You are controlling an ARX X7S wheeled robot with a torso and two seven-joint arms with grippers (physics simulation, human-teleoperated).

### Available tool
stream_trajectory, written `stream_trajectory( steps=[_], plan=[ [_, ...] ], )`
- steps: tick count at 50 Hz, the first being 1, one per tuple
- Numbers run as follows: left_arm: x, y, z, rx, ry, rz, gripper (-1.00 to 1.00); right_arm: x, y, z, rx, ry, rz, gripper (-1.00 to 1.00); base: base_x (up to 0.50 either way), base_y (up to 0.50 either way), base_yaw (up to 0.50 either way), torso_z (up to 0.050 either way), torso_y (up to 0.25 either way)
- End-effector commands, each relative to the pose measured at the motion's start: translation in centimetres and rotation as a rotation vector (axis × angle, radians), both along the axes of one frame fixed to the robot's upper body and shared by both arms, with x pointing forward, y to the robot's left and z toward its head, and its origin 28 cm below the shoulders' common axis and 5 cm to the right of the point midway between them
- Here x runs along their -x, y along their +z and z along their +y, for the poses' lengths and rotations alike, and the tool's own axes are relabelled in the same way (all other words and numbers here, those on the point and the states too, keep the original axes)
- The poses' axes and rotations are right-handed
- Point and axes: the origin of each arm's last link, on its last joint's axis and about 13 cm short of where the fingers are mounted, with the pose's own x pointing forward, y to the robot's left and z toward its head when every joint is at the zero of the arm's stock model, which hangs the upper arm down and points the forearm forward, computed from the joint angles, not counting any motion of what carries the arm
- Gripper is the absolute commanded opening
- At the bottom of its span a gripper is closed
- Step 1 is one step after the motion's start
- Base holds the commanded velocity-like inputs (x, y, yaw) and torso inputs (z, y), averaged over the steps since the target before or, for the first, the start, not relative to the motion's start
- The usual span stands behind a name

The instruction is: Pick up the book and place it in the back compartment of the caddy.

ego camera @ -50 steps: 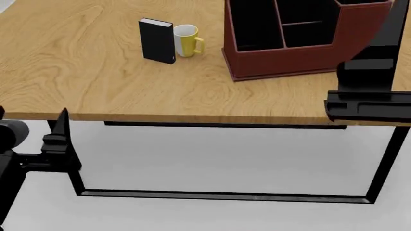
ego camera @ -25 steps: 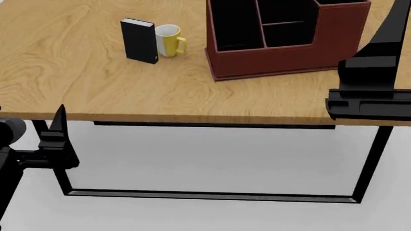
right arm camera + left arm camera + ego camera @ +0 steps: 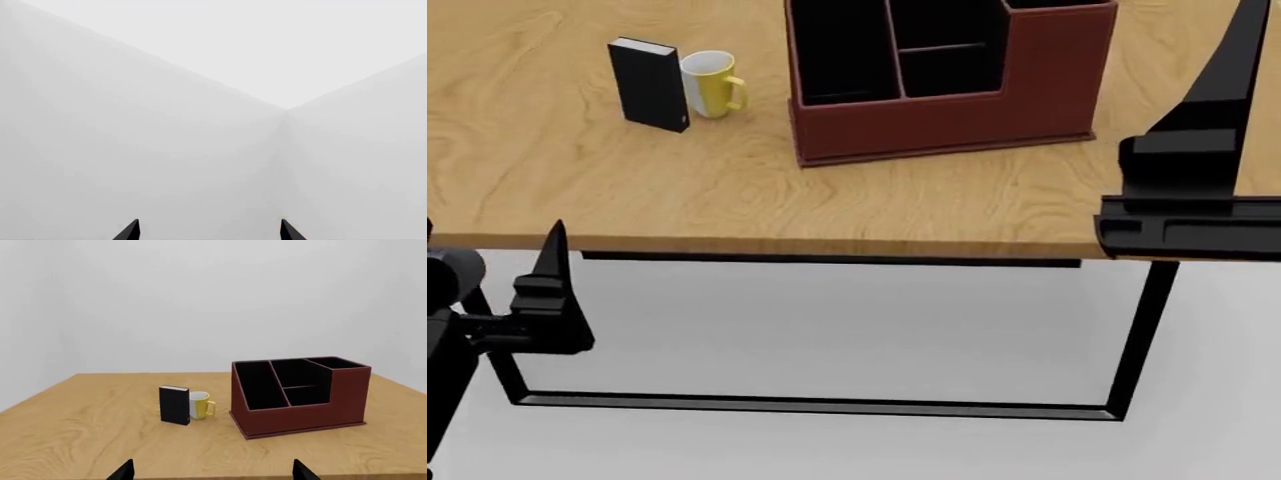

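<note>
book point(image 3: 649, 84) upright beside mug point(image 3: 711, 83), apart from caddy point(image 3: 948, 110); both tools seem open w/ nothing held.

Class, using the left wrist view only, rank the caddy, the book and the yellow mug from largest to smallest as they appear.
1. The caddy, by far the largest.
2. The book, much smaller, upright.
3. The yellow mug, slightly shorter than the book beside it, though partly hidden, so that gap is narrow.

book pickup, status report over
Both hands open, empty, off the table. Book upright, untouched, close beside mug. Caddy empty, path clear.
</note>
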Motion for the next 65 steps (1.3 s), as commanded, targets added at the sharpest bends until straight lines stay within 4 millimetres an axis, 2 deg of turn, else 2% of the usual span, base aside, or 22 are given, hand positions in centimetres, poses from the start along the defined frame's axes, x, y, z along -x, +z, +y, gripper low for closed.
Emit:
stream_trajectory(
  steps=[1,7,24,65],
  plan=[
    [0.02,-0.14,-0.06,-0.002,-0.003,0.002,1.00,0.05,-0.10,0.06,0.003,0.005,0.001,1.00,0.00,-0.33,0.00,0.000,0.000],
    [0.06,-0.06,-0.03,0.002,-0.002,0.000,1.00,0.09,-0.08,0.04,0.006,0.004,0.003,1.00,0.00,-0.31,0.00,0.000,0.000],
    [-0.14,-0.18,-0.05,0.017,-0.004,0.007,1.00,-0.08,-0.08,0.15,-0.007,0.003,-0.010,1.00,0.00,0.00,0.00,0.000,0.000],
    [0.07,0.10,0.54,0.035,0.014,-0.023,1.00,0.29,-0.02,0.51,0.022,0.002,0.004,1.00,0.32,-0.06,0.00,0.000,0.000]
  ],
)
